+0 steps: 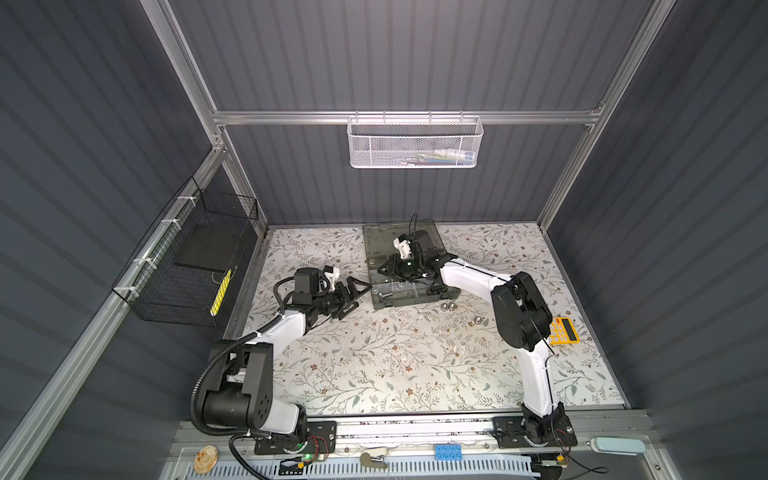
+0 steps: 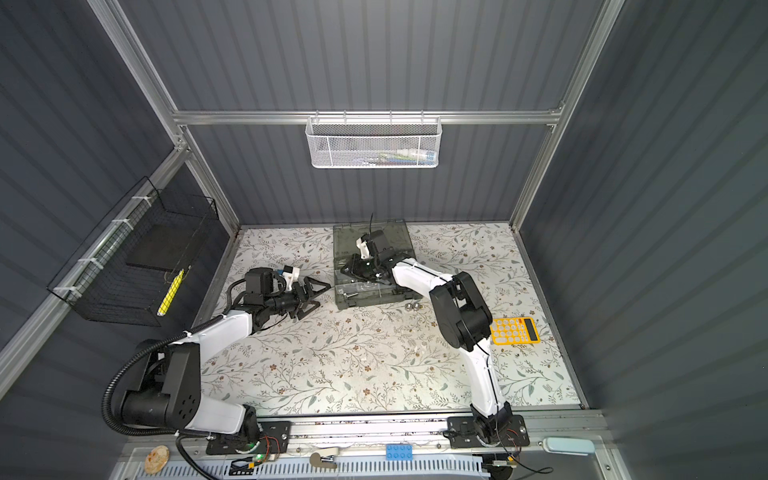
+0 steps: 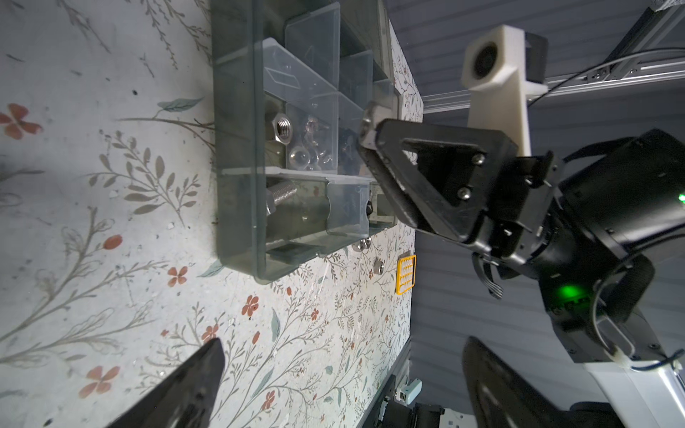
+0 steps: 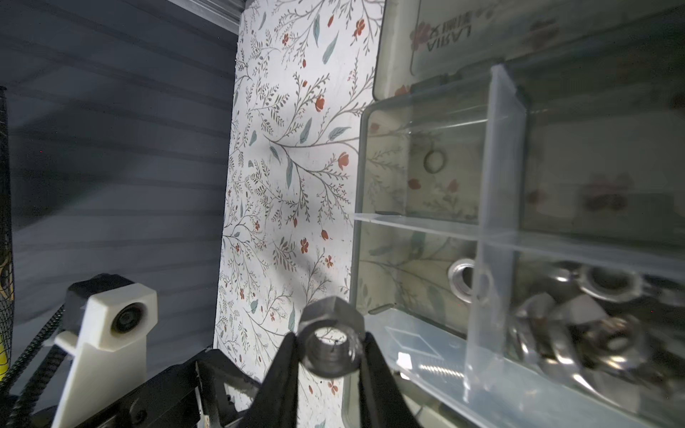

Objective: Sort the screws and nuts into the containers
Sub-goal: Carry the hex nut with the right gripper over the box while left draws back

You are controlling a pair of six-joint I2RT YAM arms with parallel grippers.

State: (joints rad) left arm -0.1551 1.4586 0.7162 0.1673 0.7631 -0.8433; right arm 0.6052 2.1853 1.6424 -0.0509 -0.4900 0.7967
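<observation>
You are looking at a table point(image 1: 374, 374) with a pale cover of leaves and small red flowers. Dark grey ribbed walls point(image 1: 415, 62) and silver metal bars point(image 1: 291, 117) stand around it. 1 white mesh basket point(image 1: 415, 143) hangs on the back wall and 1 black wire basket point(image 1: 187, 266) on the left wall, so 2 baskets. 1 see-through grey-green plastic case point(image 1: 376, 245) with little compartments lies open at the middle of the table's far edge. 1 yellow calculator point(image 1: 567, 332) sits by the right edge. You can count 3 loose silver nuts point(image 1: 444, 306) on the table: 2 side by side just in front of the case, 1 nearer the right edge. Your right gripper point(image 4: 329, 342) pinches 1 grey six-sided metal nut point(image 4: 331, 313) over the left end of the case. Your left gripper point(image 1: 359, 297) is wide open, just beside the case's left side. Inside the case, 1 silver bolt point(image 3: 281, 192) lies in a front compartment.
</observation>
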